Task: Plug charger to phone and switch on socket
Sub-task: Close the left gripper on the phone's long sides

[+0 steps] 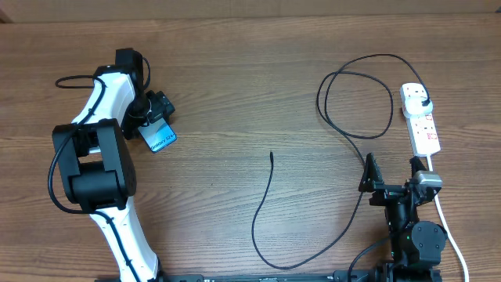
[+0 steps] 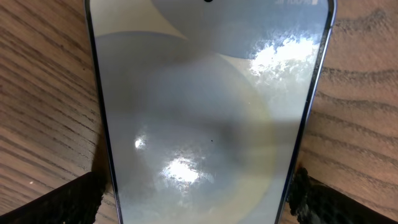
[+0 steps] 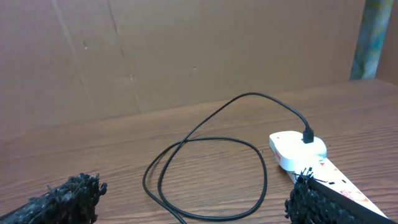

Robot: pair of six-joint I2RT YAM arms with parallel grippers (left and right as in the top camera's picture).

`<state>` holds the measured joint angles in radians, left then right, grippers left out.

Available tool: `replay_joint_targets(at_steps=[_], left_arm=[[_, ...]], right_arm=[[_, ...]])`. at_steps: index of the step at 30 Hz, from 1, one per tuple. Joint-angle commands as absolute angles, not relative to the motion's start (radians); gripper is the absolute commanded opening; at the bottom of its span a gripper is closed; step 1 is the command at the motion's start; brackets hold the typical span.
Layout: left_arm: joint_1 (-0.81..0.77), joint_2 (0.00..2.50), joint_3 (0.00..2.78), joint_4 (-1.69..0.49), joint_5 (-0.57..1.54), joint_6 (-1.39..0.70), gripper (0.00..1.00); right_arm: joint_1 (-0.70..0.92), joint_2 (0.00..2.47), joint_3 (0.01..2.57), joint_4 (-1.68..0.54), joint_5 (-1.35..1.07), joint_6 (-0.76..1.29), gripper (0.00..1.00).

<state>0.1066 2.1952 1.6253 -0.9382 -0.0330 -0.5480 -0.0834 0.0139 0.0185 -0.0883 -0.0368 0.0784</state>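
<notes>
Left gripper (image 2: 198,190) is wide open and straddles the phone (image 1: 163,140) at 9 o'clock on the table (image 1: 235,70). The pads (image 2: 68,202) sit just beside its long edges; can't tell if they touch. Right gripper (image 3: 193,198) is also wide and empty, at 5 o'clock. The charger (image 1: 356,94) has its plug (image 1: 423,103) in the end outlet of the socket (image 1: 427,133) at 2 o'clock. The cable loops once near the strip, runs down toward 6 o'clock, then back up to the connector tip (image 1: 271,155), which lies loose near table centre, well apart from the phone. My read: the step in hand is securing the phone. To do it well, centre the jaws on the phone's width, close on the side rails and not the screen, keep it flat so it doesn't pivot, and leave the port end clear; can't tell which end that is. Right arm should then take the cable just behind the tip, not mid-run, or the tip flops. Materials: the phone is slim, with glossy glass showing glare blobs and a thin dark frame, so likely slippery. Pads are black, rough and foam-like, and should bite. Cable is thin, round and limp. Strip is hard white plastic with rounded ends and red switches (image 1: 427,122); on or off, can't tell. Table is matte wood grain.
</notes>
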Motion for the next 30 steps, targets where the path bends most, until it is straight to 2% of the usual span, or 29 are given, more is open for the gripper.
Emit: replay_joint_targets(at_steps=[1,5,10,30], left_arm=[[0.108,2.204,1.604,-0.937,-0.034,-0.561,1.00],[0.108,2.204,1.604,-0.938,-0.033,-0.561,1.00],[0.108,2.204,1.604,-0.938,-0.033,-0.561,0.95],[0.108,2.204,1.604,-0.938,-0.033,-0.561,0.90]], right_arm=[[-0.077,0.003,0.008,-0.083,-0.035,0.081,1.00],[-0.077,0.003,0.008,-0.083,-0.035,0.081,1.00],[-0.077,0.003,0.008,-0.083,-0.035,0.081,1.00],[-0.077,0.003,0.008,-0.083,-0.035,0.081,1.00]])
